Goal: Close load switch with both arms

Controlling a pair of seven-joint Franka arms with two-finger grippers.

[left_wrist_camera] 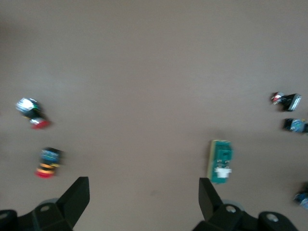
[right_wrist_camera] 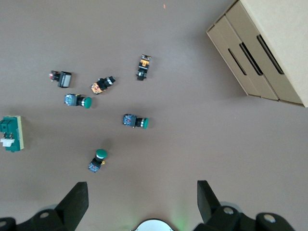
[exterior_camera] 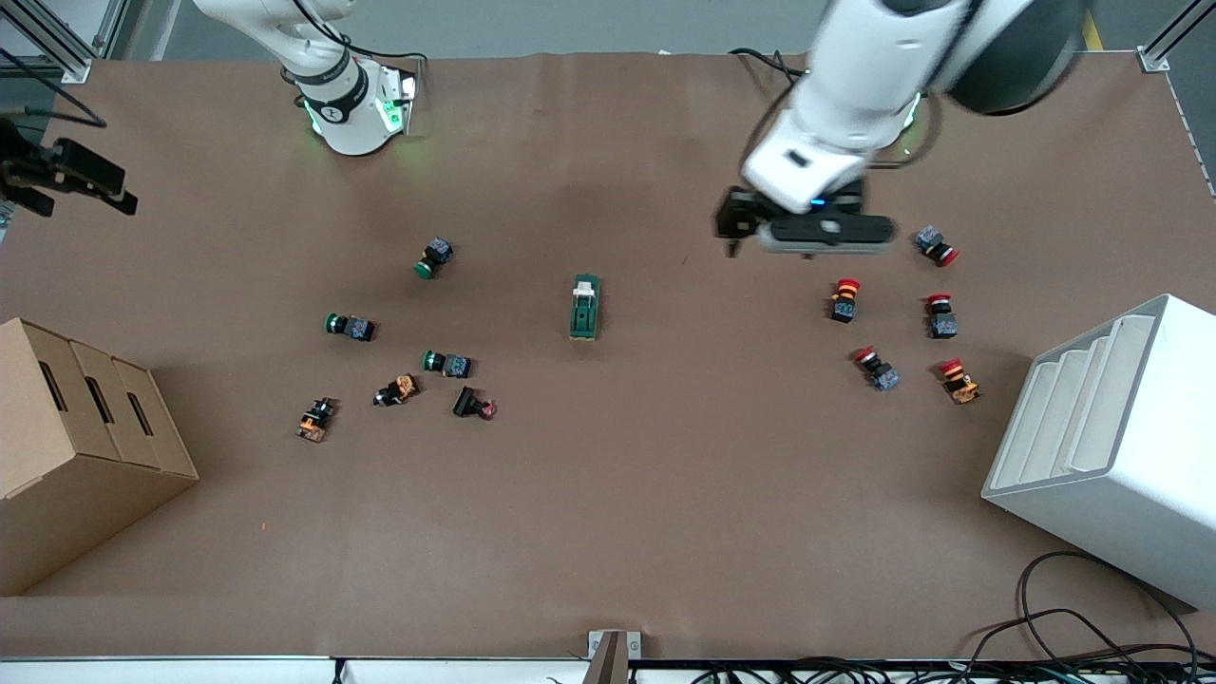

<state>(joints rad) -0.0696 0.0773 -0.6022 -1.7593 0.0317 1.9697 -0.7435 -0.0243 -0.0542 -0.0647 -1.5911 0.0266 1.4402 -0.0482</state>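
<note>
The small dark-green oblong load switch with its cream lever lies mid-worktop, untouched. The left claw hangs spread above bare surface near the red-capped push buttons. The right claw waits, spread, well to the side of its own base.

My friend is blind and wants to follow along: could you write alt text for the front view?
A small dark-green load switch lies untouched mid-table on brown paper. The left arm's hand hovers near a cluster of red push buttons, and the right arm's hand is raised at the table's edge. Green buttons lie scattered toward the right arm's end.
</note>
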